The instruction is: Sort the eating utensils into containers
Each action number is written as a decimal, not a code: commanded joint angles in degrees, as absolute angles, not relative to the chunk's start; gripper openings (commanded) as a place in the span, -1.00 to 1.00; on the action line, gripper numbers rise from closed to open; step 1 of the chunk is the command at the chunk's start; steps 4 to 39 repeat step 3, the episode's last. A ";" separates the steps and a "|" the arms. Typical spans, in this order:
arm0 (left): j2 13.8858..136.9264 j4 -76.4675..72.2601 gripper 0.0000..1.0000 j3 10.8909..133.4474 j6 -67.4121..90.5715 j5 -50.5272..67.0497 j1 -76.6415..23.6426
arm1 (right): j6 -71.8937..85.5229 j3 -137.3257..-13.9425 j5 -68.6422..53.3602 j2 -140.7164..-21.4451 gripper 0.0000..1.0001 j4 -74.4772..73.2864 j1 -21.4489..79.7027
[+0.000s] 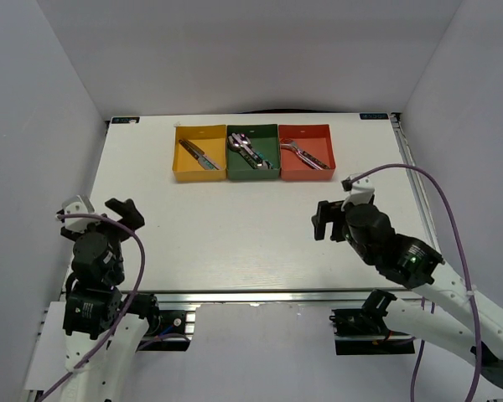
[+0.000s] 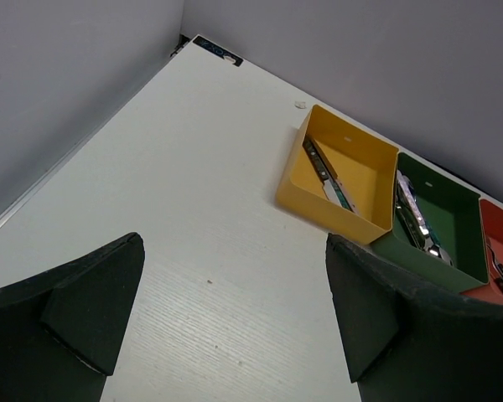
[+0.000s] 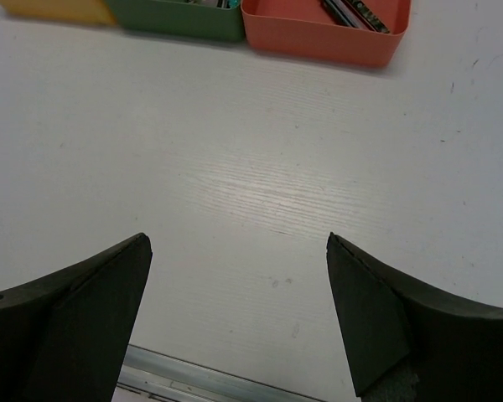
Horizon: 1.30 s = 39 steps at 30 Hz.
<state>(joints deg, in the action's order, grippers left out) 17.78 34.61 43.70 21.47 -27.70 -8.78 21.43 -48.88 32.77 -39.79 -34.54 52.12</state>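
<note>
- Eating utensils (image 1: 248,152), seen from the top external view, all lie inside three bins lined up side by side at the far edge of the table (image 1: 235,243). Knife-like pieces are in the yellow bin (image 1: 178,163), spoons in the green bin (image 1: 253,177) and fork-like pieces in the red bin (image 1: 306,177).
- I see none loose on the table, so the sorting looks finished or very nearly so. The exact count per bin is too small to tell.
- Both arms sit at the near edge, well apart from the bins. The left hand (image 1: 126,211) and the right hand (image 1: 324,220) are both spread and carry nothing.
- A purple cable (image 1: 419,172) loops over the right arm. It hangs near the table's right side, clear of the bins.
- In the left wrist view, the left hand (image 2: 235,310) has its fingers wide apart over bare table, with nothing between them.
- Ahead of it, the yellow bin (image 2: 318,205) holds slim pieces lying along its left wall. The green bin (image 2: 419,251) touches it and shows silver handles. Only a corner of the red bin (image 2: 496,226) is visible.
- In the right wrist view, the right hand (image 3: 239,310) is likewise spread and holds nothing.
- The red bin (image 3: 318,42) lies straight ahead at the top edge, with handles showing inside. The green bin (image 3: 176,21) and a sliver of the yellow bin (image 3: 59,8) are to its left.
- Nothing stands between either hand and the bins. If any work is left, it is probably only retracting the arms.
</note>
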 commanded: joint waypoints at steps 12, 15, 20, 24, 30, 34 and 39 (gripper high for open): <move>18.19 32.61 0.96 42.89 21.80 -27.60 -8.96 | 21.09 -47.90 31.99 -40.69 0.79 -28.48 51.94; 18.19 32.61 0.96 42.89 21.80 -27.60 -8.96 | 21.09 -47.90 31.99 -40.69 0.79 -28.48 51.94; 18.19 32.61 0.96 42.89 21.80 -27.60 -8.96 | 21.09 -47.90 31.99 -40.69 0.79 -28.48 51.94; 18.19 32.61 0.96 42.89 21.80 -27.60 -8.96 | 21.09 -47.90 31.99 -40.69 0.79 -28.48 51.94; 18.19 32.61 0.96 42.89 21.80 -27.60 -8.96 | 21.09 -47.90 31.99 -40.69 0.79 -28.48 51.94; 18.19 32.61 0.96 42.89 21.80 -27.60 -8.96 | 21.09 -47.90 31.99 -40.69 0.79 -28.48 51.94; 18.19 32.61 0.96 42.89 21.80 -27.60 -8.96 | 21.09 -47.90 31.99 -40.69 0.79 -28.48 51.94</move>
